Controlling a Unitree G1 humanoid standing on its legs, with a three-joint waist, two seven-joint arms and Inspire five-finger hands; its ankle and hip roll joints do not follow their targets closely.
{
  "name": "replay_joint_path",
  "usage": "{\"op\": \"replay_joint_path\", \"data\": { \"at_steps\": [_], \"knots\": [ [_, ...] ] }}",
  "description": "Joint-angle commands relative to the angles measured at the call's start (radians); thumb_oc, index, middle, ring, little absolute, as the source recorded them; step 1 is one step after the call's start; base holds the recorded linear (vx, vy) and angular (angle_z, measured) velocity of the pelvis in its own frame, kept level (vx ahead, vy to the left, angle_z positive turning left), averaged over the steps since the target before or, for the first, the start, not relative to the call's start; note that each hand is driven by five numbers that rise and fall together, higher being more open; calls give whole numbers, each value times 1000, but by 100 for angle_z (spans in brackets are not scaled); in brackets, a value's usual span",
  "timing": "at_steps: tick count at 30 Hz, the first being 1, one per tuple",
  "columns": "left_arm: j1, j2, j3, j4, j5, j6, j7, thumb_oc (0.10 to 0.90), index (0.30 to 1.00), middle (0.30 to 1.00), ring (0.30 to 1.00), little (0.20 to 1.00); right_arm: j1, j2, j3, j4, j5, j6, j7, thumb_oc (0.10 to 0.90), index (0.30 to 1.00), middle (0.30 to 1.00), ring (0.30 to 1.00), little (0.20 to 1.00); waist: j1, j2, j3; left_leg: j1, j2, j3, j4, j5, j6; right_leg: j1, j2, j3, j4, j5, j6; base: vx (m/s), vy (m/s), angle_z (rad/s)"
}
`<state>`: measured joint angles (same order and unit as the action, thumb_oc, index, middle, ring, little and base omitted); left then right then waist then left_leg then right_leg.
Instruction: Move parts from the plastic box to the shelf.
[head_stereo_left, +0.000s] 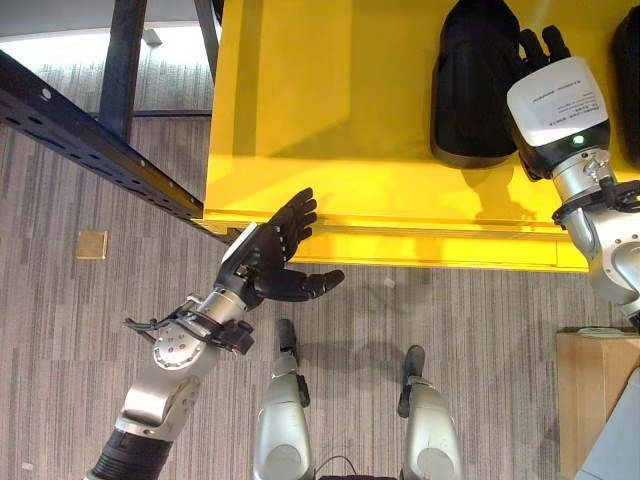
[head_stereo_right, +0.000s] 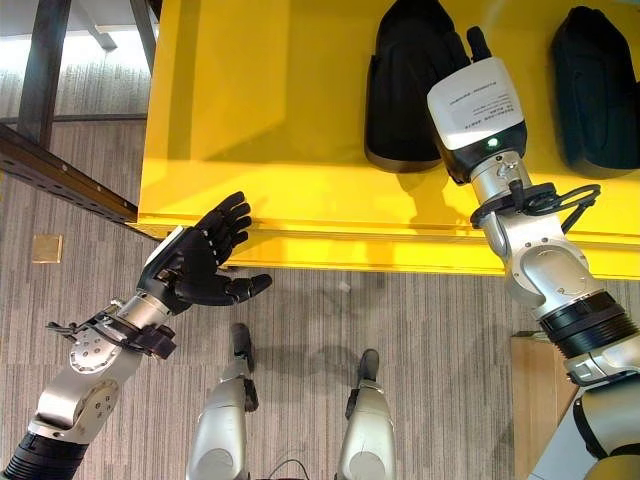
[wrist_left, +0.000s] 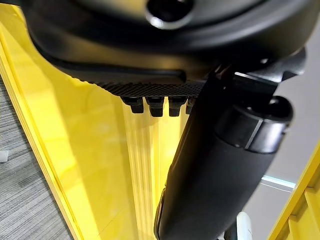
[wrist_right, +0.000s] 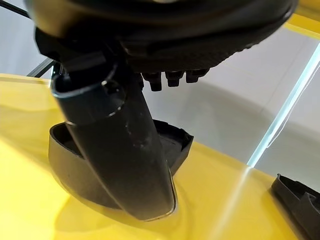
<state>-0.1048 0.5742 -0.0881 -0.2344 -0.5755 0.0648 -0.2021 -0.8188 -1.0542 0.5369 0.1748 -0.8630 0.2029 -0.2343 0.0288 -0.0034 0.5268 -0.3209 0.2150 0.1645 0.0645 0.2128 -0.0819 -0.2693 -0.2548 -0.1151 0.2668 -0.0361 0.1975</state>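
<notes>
A black moulded part (head_stereo_left: 475, 85) lies on the yellow shelf (head_stereo_left: 330, 120), with a second black part (head_stereo_right: 595, 90) to its right. My right hand (head_stereo_right: 476, 100) hovers over the shelf against the right side of the first part, fingers straight and open. In the right wrist view its thumb (wrist_right: 120, 160) stands in front of that part (wrist_right: 172, 145), which rests on the shelf. My left hand (head_stereo_left: 272, 255) hangs open in front of the shelf's front edge, palm turned to the right, holding nothing. Its thumb (wrist_left: 215, 190) shows against the yellow in the left wrist view.
A dark blue rack beam (head_stereo_left: 90, 140) runs diagonally at the left, with an upright post (head_stereo_left: 125, 60) behind it. A wooden box (head_stereo_left: 595, 400) stands at the lower right. A small tan square (head_stereo_left: 92, 244) lies on the grey carpet.
</notes>
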Motion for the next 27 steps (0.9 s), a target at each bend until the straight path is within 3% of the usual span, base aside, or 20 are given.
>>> {"op": "replay_joint_path", "data": {
  "at_steps": [1, 7, 16, 27],
  "knots": [
    [-69, -11, -11, -59, -19, -94, -7, 900, 1000, 1000, 1000, 1000, -109, -4, -89, -6, -30, 34, -102, 900, 1000, 1000, 1000, 1000, -7, 17, -24, 53, 5, -39, 83, -161, -24, -65, 160, -10, 65, -79, -138, 0, 0, 0],
    [-68, -14, -9, -60, -19, -92, -8, 900, 1000, 1000, 1000, 1000, -103, -4, -99, -16, -40, 40, -97, 900, 1000, 1000, 1000, 1000, -8, 20, -24, 55, 4, -39, 80, -161, -23, -65, 160, -9, 64, -78, -137, 0, 0, 0],
    [-69, -14, -15, -59, -25, -98, 3, 900, 1000, 1000, 1000, 1000, -91, 2, -129, -3, -51, 116, -167, 900, 1000, 1000, 1000, 1000, -14, 25, -26, 59, 6, -36, 74, -159, -23, -63, 160, -6, 57, -76, -136, 0, 0, 0],
    [-63, -19, -10, -67, -30, -100, 4, 900, 1000, 1000, 1000, 1000, -74, -3, -157, -2, -104, 158, -126, 900, 1000, 1000, 1000, 1000, -17, 32, -27, 58, 3, -37, 71, -160, -23, -66, 158, -3, 57, -76, -135, 0, 0, 0]
  ]
}}
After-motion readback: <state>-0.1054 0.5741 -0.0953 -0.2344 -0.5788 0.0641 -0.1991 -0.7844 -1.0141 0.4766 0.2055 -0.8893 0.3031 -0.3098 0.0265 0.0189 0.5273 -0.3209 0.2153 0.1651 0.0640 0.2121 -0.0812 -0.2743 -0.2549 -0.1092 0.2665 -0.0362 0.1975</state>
